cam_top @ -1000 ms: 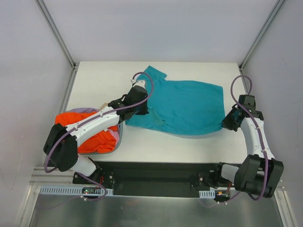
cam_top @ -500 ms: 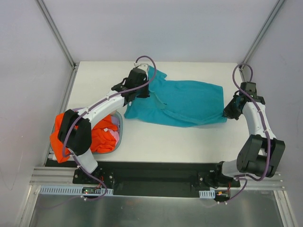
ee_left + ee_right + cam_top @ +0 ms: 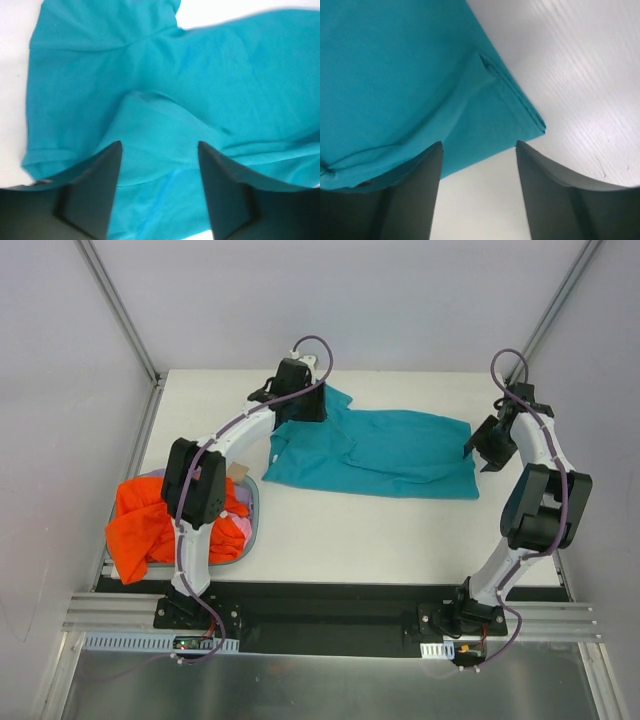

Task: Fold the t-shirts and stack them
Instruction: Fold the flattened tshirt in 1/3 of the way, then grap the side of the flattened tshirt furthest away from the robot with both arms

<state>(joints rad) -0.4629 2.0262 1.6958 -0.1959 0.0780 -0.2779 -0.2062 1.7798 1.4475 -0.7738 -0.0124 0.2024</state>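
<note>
The teal t-shirt (image 3: 375, 452) lies folded lengthwise across the middle of the white table. My left gripper (image 3: 300, 410) hovers over its left end, open, with cloth (image 3: 165, 90) below the spread fingers and nothing between them. At the shirt's right end my right gripper (image 3: 482, 447) stands open above the folded corner (image 3: 520, 115), holding nothing. The bright orange t-shirt (image 3: 150, 520) and the pale lavender-pink t-shirt (image 3: 243, 521) are bunched together in a grey basket at the left.
The grey basket (image 3: 254, 532) sits at the table's front left. A small tan card piece (image 3: 238, 471) lies just behind it. Grey walls and metal frame posts close in the table on three sides. A black rail runs along the near edge.
Both grippers carried the teal shirt's ends toward the back of the table, then opened and let go. The shirt now lies flatter. The orange shirt has slumped over the basket's left side.
</note>
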